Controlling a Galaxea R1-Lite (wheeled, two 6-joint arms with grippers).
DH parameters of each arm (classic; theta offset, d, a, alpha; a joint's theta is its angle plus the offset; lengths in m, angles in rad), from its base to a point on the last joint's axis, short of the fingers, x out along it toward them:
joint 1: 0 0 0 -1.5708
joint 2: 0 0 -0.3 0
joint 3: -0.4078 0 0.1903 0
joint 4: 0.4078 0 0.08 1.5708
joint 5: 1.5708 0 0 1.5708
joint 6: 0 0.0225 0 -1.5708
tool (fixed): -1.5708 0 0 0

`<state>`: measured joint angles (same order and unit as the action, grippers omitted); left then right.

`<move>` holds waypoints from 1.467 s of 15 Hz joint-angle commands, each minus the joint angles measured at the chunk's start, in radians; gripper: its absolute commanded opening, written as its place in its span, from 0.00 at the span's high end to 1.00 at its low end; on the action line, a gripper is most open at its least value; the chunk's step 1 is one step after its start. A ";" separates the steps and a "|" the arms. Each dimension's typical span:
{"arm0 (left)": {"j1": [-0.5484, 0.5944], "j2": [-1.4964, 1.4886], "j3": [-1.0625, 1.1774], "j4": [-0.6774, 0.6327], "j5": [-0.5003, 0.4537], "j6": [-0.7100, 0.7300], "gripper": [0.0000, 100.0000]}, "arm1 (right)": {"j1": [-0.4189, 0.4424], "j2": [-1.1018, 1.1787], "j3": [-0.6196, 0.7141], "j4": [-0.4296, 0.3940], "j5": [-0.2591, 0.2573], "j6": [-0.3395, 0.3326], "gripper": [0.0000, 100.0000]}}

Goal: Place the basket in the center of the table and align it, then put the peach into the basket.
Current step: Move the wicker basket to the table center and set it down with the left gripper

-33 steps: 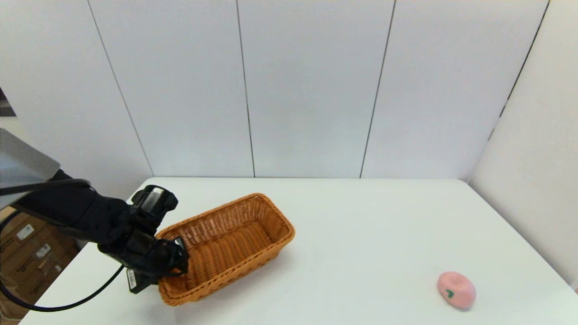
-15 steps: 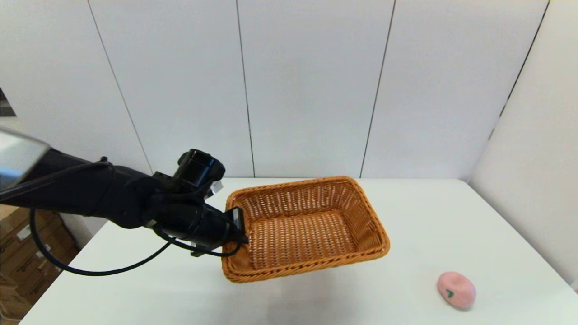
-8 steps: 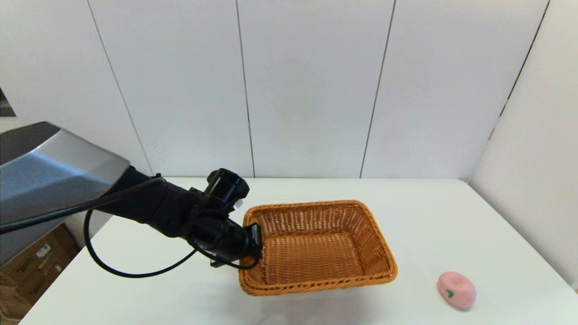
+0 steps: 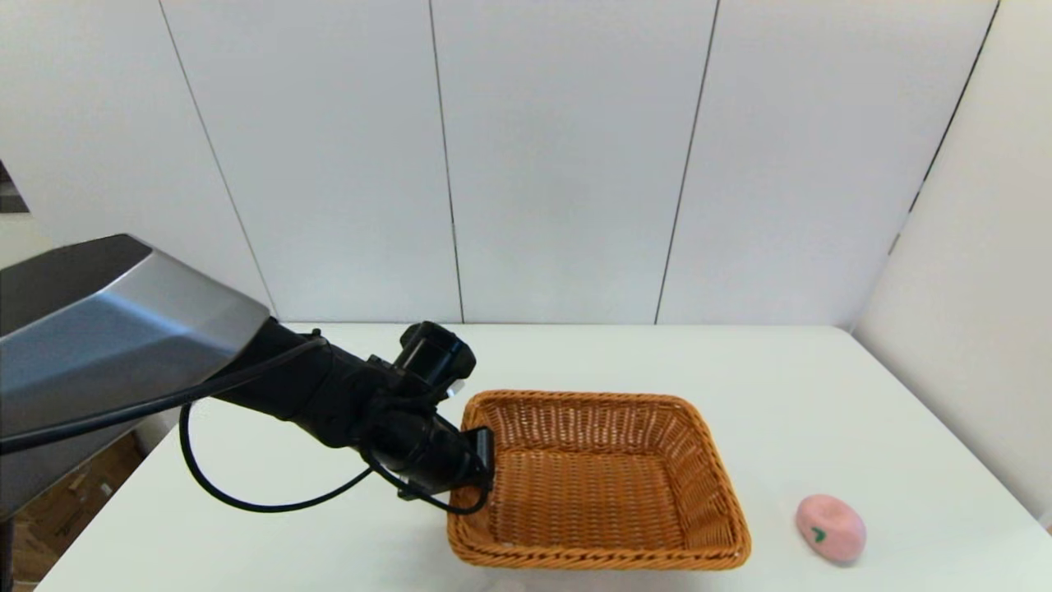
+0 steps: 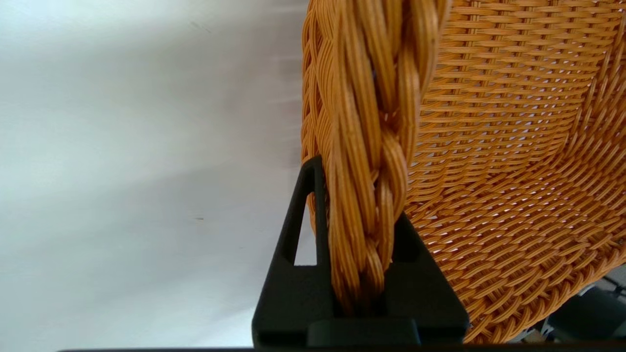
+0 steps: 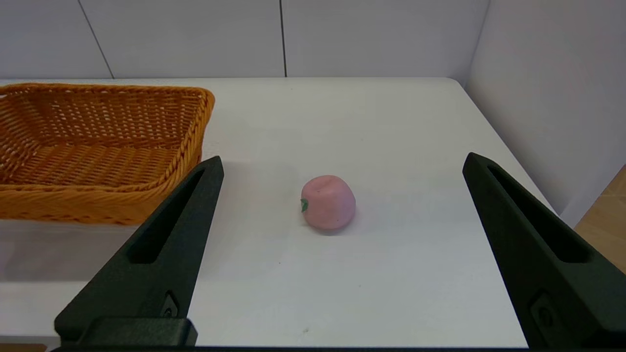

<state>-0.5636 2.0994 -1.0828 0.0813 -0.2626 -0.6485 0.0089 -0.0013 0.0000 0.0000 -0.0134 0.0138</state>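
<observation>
Head view: at 9 o'clock we have the left gripper (image 4: 481,460) clamped on the basket (image 4: 600,485) rim, basket centred: placing step. At 3 o'clock, the peach (image 4: 830,529) sits on the table (image 4: 805,395). Next: release; right gripper (image 6: 342,244), fingers wide, faces it.

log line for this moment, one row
left gripper: shut on basket rim | right gripper: open, parked | peach: on table

Wicker basket (image 4: 600,485) mid-table, peach (image 4: 830,528) rightward.
</observation>
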 commanded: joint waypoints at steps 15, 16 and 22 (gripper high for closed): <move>-0.001 0.042 -0.031 0.000 0.005 -0.039 1.00 | 0.000 0.000 0.000 0.000 0.000 0.000 0.00; -0.001 0.042 -0.029 0.000 0.005 -0.039 1.00 | 0.000 0.001 0.000 0.000 0.000 0.000 0.00; -0.001 0.042 -0.029 0.002 0.005 -0.039 0.00 | 0.000 0.001 0.000 0.000 0.000 0.000 0.00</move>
<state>-0.5647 2.1432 -1.1109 0.0809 -0.2568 -0.6830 0.0089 -0.0013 0.0000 0.0000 -0.0134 0.0138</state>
